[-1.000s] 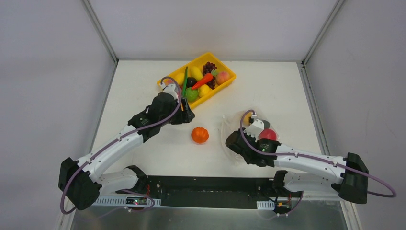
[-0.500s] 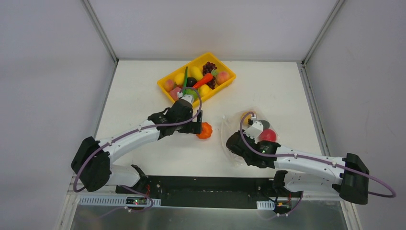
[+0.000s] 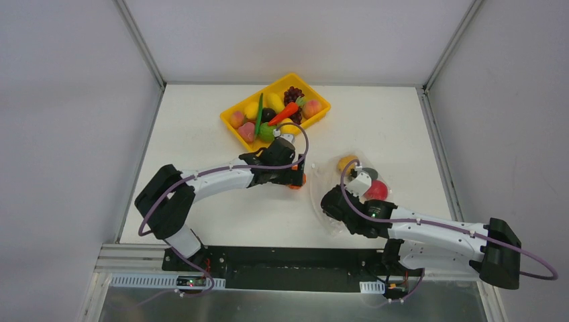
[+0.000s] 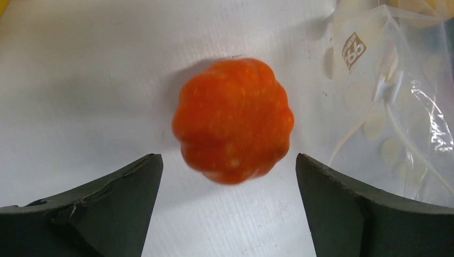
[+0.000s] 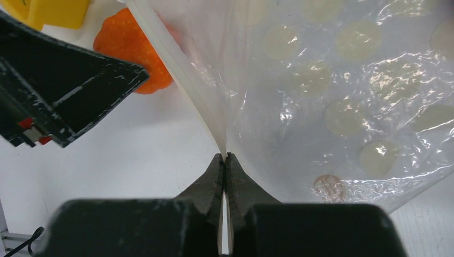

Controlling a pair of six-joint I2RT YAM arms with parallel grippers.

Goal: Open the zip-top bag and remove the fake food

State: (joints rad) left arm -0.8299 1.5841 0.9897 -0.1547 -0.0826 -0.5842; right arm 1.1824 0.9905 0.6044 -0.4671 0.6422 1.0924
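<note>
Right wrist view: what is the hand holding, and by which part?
The right hand pinches the zip-top bag by its white zip-strip edge.

A: Any room around the orange fruit?
B: Bare table lies left of it and above. The left gripper's wide-spread jaws stand at lower left and lower right, and at frame right the zip-top bag crowds close.
</note>
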